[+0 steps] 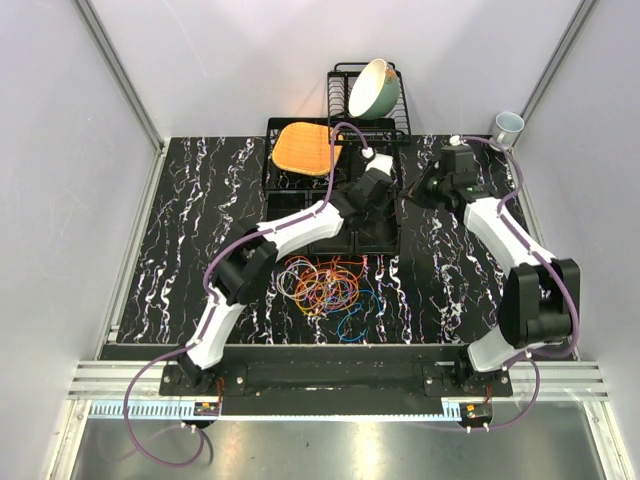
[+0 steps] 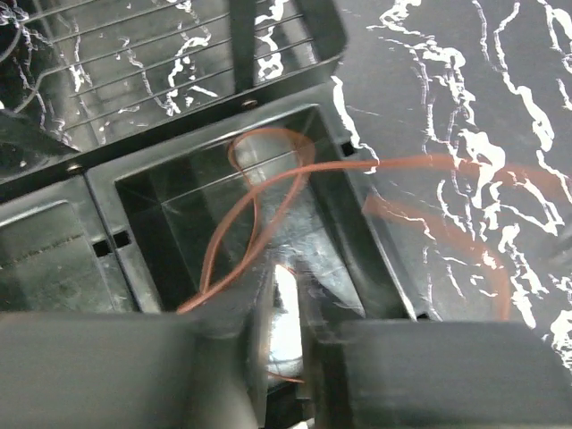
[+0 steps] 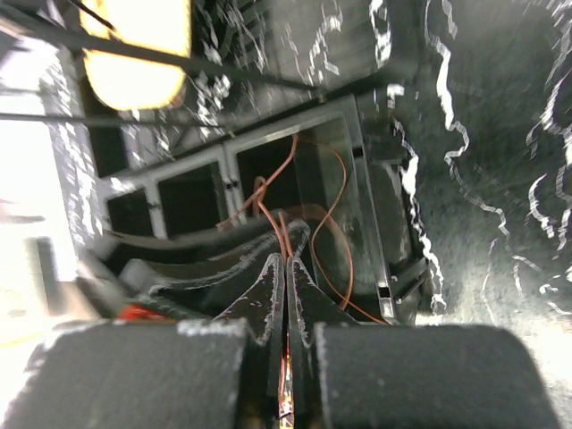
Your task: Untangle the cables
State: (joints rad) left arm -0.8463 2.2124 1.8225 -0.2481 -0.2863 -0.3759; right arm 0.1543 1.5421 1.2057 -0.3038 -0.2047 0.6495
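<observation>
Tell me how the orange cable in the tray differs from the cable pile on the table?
The orange cable is one strand; the cable pile is many colours tangled. The orange cable loops into the black tray; the pile lies on the table. The right gripper pinches the orange cable; nothing holds the pile. Both are thin and loopy.

Our view: cables [image 1: 325,285] in front, tray [image 1: 385,240] behind

We find the cables heaped at the near middle of the worktop [image 1: 180,220], the tray just behind them. A loose cable [image 2: 259,206] lies in the tray's end compartment and runs out over its wall. Behind the tray stands the wire rack [image 1: 340,75] with a bowl [image 1: 373,87] tilted in it; left of that lies a board [image 1: 303,148]; a cup [image 1: 507,127] sits far right.
</observation>
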